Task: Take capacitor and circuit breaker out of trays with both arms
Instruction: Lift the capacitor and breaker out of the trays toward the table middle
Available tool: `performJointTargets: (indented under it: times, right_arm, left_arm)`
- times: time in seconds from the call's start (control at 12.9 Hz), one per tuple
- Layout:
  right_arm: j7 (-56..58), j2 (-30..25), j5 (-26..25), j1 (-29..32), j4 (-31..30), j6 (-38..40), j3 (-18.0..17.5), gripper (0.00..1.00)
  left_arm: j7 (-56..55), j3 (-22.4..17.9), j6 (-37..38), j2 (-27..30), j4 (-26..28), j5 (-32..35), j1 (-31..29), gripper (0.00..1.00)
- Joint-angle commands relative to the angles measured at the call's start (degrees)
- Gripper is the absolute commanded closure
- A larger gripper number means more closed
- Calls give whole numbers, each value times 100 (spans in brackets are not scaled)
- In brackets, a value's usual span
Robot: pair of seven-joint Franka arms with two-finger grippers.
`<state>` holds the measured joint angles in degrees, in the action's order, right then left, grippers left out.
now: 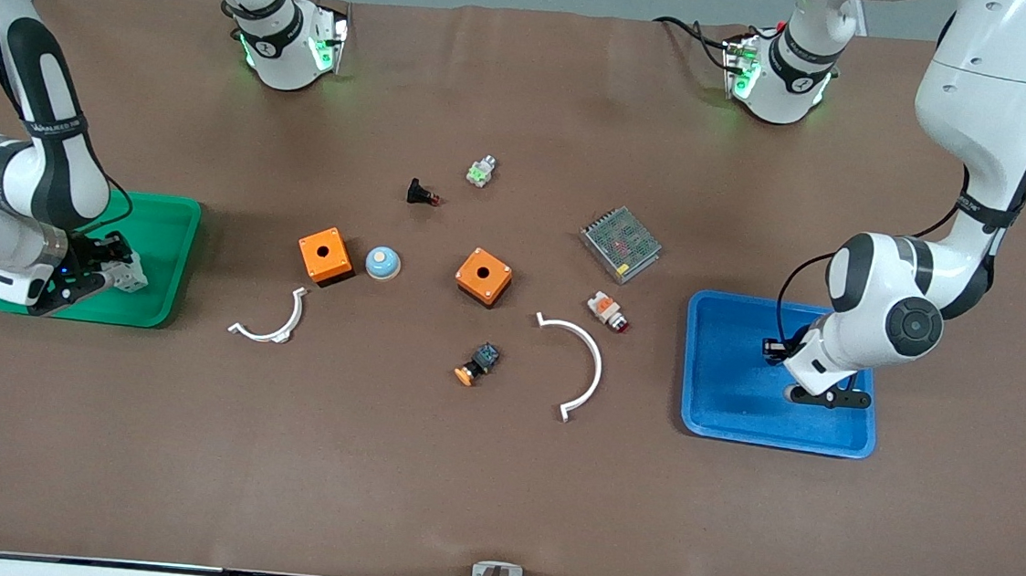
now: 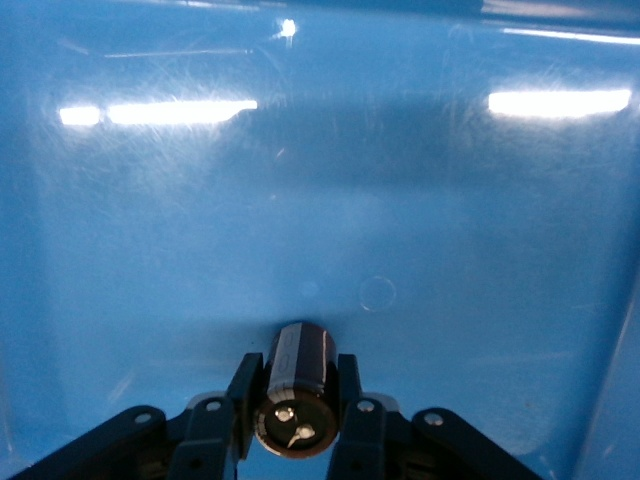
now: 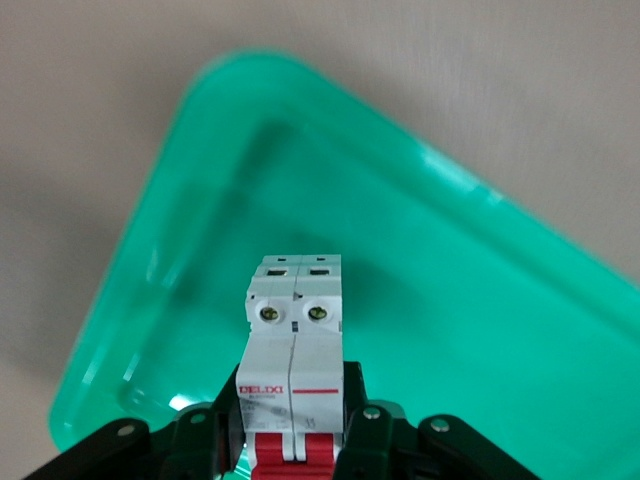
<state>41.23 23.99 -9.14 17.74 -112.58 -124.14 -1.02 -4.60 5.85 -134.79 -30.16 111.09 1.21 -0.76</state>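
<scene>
From the front camera I could barely make out the left gripper [image 1: 820,395]: the arm's own wrist covered most of it over the blue tray [image 1: 723,405], and the capacitor [image 2: 296,388] did not show there at all. The left wrist view settled it. The fingers [image 2: 349,400] were closed on the capacitor, one pad on each side of the small black cylinder, its terminal end facing the lens and its body low above the tray floor; whether it touched the floor I could not tell.

The right gripper [image 1: 98,269] was partly masked by its forearm over the green tray [image 1: 173,243], at the right arm's end of the table. The breaker [image 1: 127,273] poked out as a pale block. In the right wrist view the fingers [image 3: 365,420] clamped the breaker [image 3: 296,365] by its lower sides, its red switches cut off at the frame edge, its screw terminals pointing away over the tray [image 3: 480,330].

Between the trays lay two orange boxes [image 1: 325,255] [image 1: 484,277], a blue dome [image 1: 382,262], two white curved pieces [image 1: 272,322] [image 1: 582,362] and a metal mesh box [image 1: 621,243]
</scene>
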Motion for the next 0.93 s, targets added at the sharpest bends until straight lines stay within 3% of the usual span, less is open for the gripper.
performJointTargets:
  times: [0.0,0.16,0.31,0.54,0.86]
  right_arm:
    - [-1086,-290,182,-375,410,704,-161,99]
    - [-2209,-281,1085,-473,622,943,-311,98]
    - [-3518,-272,1562,-963,623,944,-320,98]
    - [-5795,-202,1634,-1946,614,455,-320,98]
    - [-7310,218,1643,-2661,606,-259,-320,98]
  left_arm:
    - [-85,74,302,457,-35,2,50,98]
    - [-487,397,794,800,-157,-7,111,99]
    - [-1364,1011,1042,985,-211,-7,112,99]
    - [-3050,1821,990,925,-202,2,356,99]
    - [-5169,1841,640,723,-202,2,1585,99]
